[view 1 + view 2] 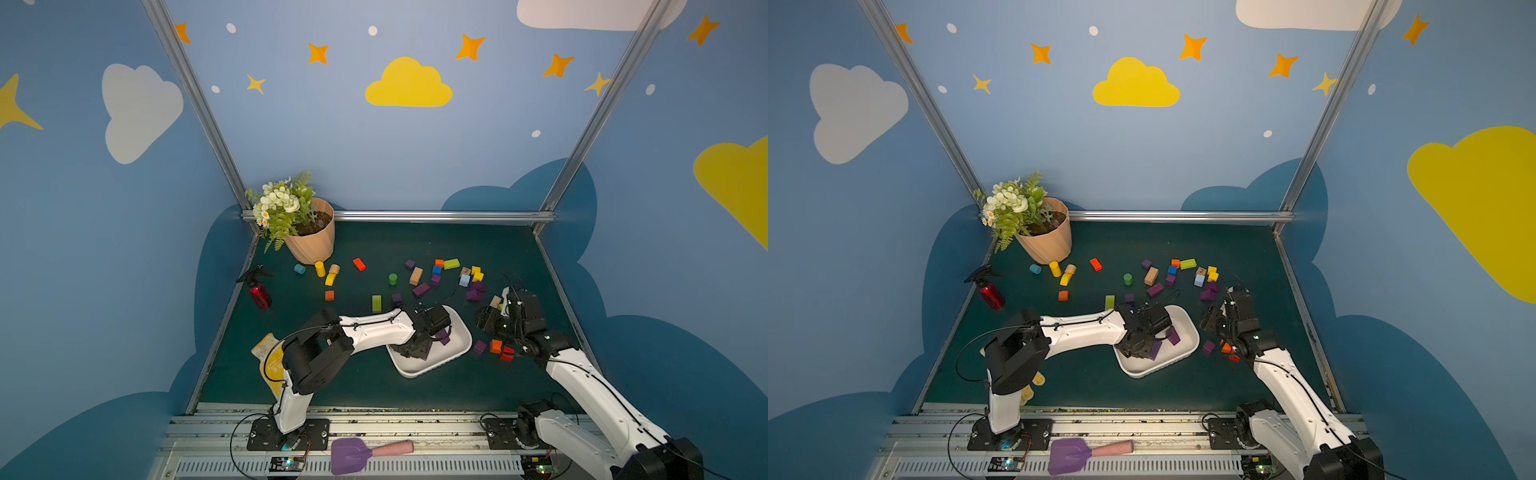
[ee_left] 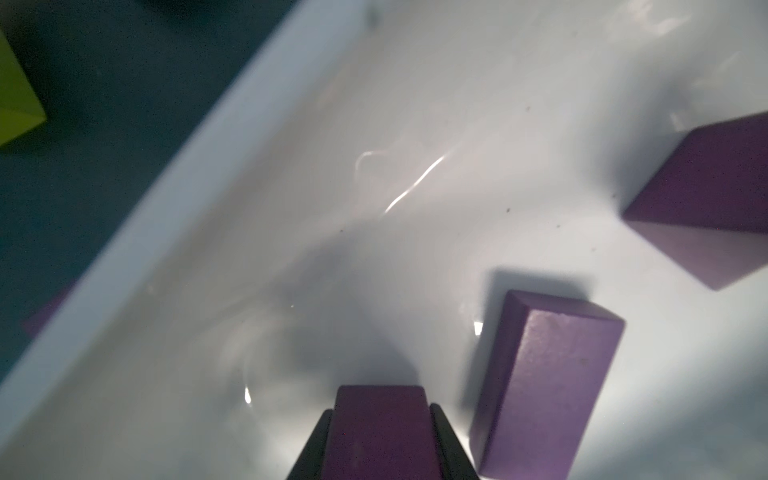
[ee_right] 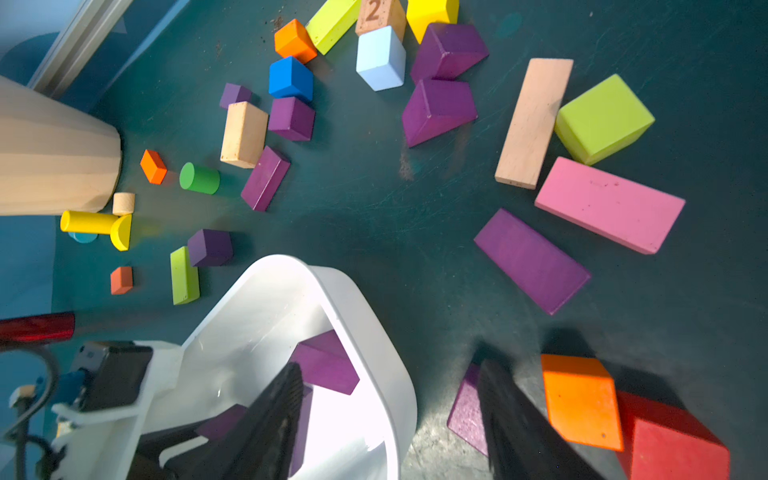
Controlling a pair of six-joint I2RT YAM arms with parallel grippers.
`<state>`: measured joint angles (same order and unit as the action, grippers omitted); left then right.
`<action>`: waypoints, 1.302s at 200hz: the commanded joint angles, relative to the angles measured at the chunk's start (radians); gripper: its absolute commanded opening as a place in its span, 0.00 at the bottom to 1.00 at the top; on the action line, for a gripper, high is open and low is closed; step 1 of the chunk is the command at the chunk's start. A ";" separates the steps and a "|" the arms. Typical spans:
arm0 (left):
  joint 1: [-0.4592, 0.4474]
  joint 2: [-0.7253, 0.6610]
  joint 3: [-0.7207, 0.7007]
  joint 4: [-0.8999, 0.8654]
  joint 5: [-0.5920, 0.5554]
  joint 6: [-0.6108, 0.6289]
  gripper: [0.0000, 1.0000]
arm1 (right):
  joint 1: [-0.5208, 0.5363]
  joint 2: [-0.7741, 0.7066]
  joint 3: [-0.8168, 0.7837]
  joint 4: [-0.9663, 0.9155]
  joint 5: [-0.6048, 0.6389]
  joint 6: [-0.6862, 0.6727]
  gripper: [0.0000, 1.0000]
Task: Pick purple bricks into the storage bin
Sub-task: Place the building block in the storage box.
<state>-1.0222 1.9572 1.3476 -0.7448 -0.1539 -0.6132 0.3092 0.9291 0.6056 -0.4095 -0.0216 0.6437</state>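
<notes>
Fingers (image 2: 451, 451) of the left gripper (image 2: 381, 409) pinched on a purple brick (image 2: 382, 440), low over the white floor of the storage bin (image 2: 166, 199) in the left wrist view. Reads as the release step. Open here over bare floor, clear of the oblong brick (image 2: 540, 390) and the tilted brick (image 2: 706, 199) already lying inside, then lift straight up so neither gets knocked. Cannot tell the gap beneath the held piece; cut off at the frame edge, like the finger bases.

Right wrist view next: right gripper (image 3: 388, 368) spread wide and empty, one finger above the bin's rim, the other across a stray brick (image 3: 465, 411) lying just beside the bin. Probably that arm's next pick, but better held back until the left arm is out of the way. More purple bricks loose on the dark table (image 3: 374, 216) — a long one (image 3: 532, 259) near the pink block (image 3: 609, 203), which should be left alone. Stray brick half covered by the finger, shape unclear.

In both top views, bin (image 1: 1167, 365) near the middle of the table with the left wrist over it. Held piece mostly masked by the gripper body; right jaws too small to read there.
</notes>
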 commanded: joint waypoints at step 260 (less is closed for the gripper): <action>0.120 -0.489 0.008 -0.133 -0.016 0.266 1.00 | 0.222 0.181 0.237 -0.366 0.206 -0.020 0.68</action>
<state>-0.9241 1.5089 1.2854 -0.7364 -0.1001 -0.4496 0.5262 1.0996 0.8085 -0.7055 0.1692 0.5816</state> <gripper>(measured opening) 0.997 0.680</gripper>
